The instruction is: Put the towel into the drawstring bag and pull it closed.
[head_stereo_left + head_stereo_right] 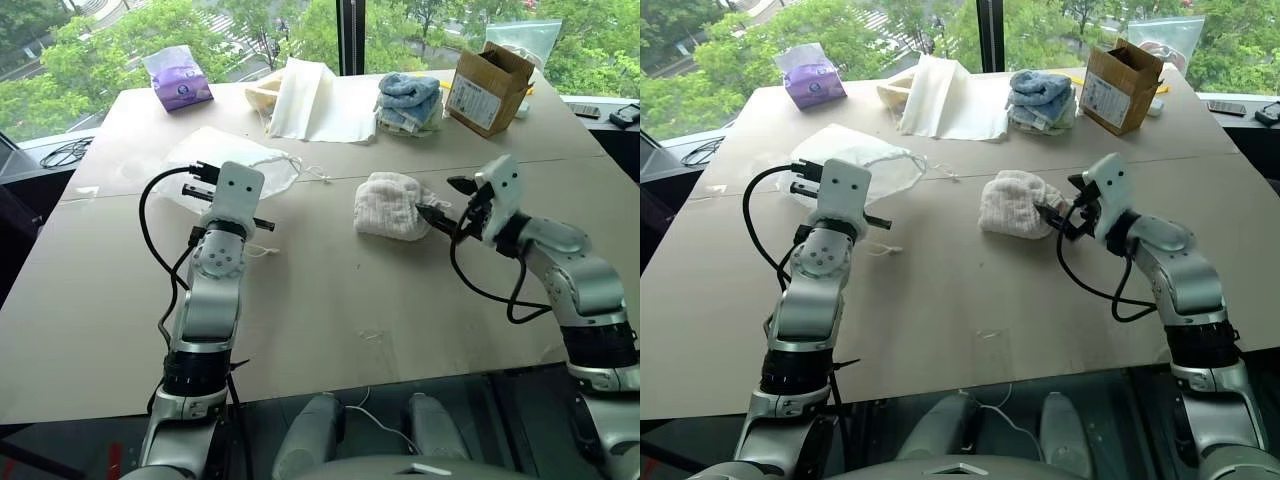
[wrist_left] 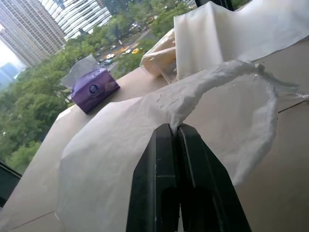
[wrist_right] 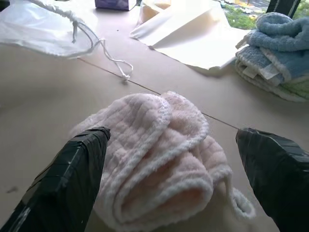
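Note:
The cream ribbed towel (image 1: 392, 207) lies crumpled at the middle of the table. My right gripper (image 1: 447, 198) is open at the towel's right side, and in the right wrist view its two fingers straddle the towel (image 3: 159, 159) without closing on it. The white drawstring bag (image 1: 250, 160) lies to the left, its cord (image 1: 312, 173) trailing toward the towel. My left gripper (image 2: 175, 130) is shut on the bag's gathered rim (image 2: 212, 79), pinching the thin fabric and holding it up off the table, so the mouth forms a loop.
Along the table's far side are a purple tissue pack (image 1: 178, 78), a cream cloth sheet (image 1: 310, 100), a blue and white towel stack (image 1: 408, 102) and an open cardboard box (image 1: 488, 85). A window runs behind the table's far edge.

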